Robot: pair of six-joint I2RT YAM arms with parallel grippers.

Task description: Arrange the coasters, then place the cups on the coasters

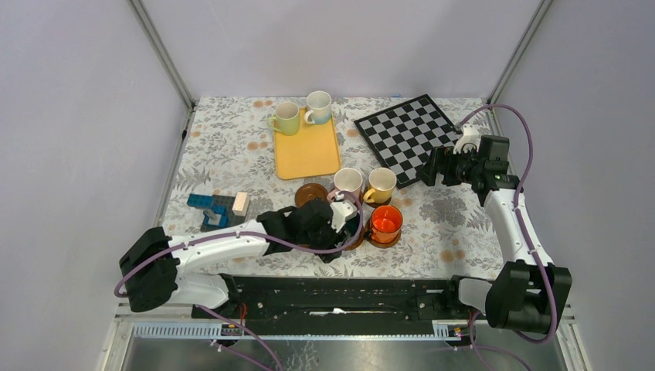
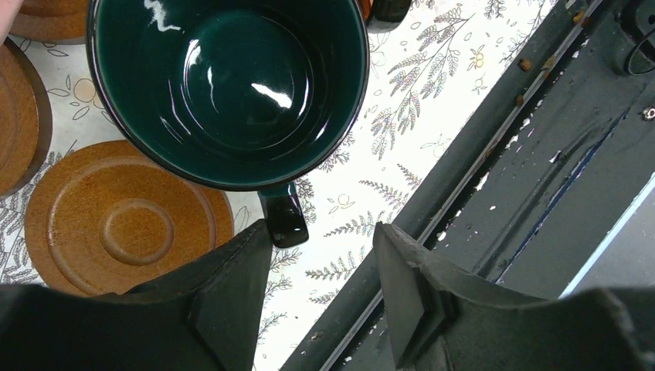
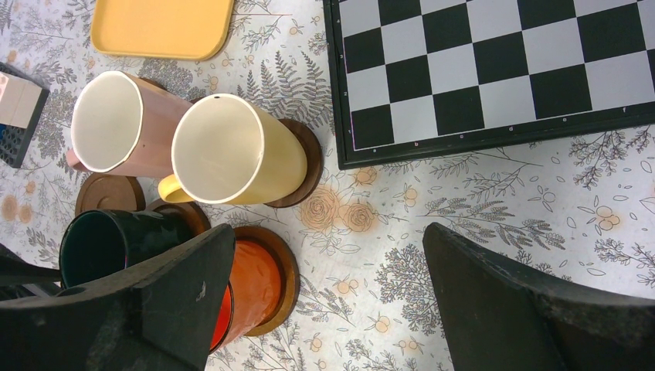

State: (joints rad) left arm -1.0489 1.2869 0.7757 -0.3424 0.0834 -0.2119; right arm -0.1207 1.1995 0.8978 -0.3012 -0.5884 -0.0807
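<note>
Wooden coaster [image 2: 116, 220] and dark green cup [image 2: 232, 85] lie just ahead of the left gripper [image 2: 320, 247].
Its jaws stand apart, released. The cup's handle [image 2: 283, 219] points into the mouth of the gap, close beside one finger and clear of the other, and the bare coaster lies beside that same finger. The right gripper [image 3: 328, 239] hangs with jaws spread wide over the cloth [image 3: 502, 201], holding nothing. The yellow cup [image 3: 232, 151] and orange cup [image 3: 251, 282] stand on coasters off to one side of it.
</note>
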